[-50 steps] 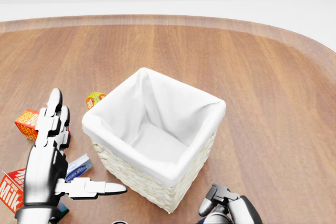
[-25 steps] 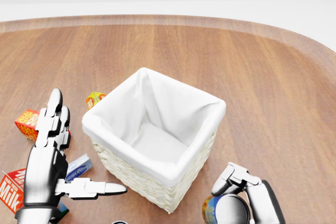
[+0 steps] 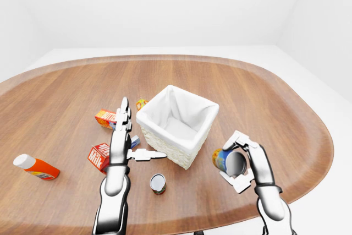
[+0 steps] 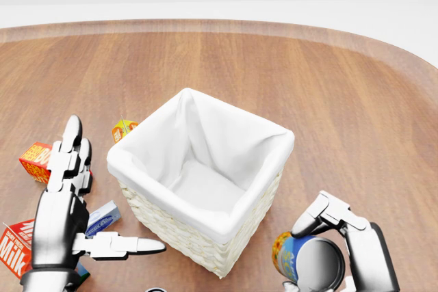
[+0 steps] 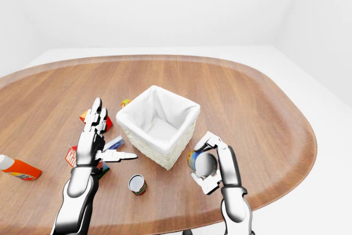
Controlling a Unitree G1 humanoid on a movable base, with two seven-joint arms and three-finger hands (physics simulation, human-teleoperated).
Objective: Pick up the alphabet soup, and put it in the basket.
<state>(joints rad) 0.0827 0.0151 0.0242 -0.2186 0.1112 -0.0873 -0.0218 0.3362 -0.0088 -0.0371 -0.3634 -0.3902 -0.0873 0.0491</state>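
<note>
One alphabet soup can clamped in right robot hand, lifted off table, just right of basket, likely staged for the drop-in. Left robot hand fingers spread, empty.

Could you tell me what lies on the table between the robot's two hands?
In the left-eye view, a small upright can stands between the open left hand and the right hand, which grips the alphabet soup. The basket stands between them too.
</note>
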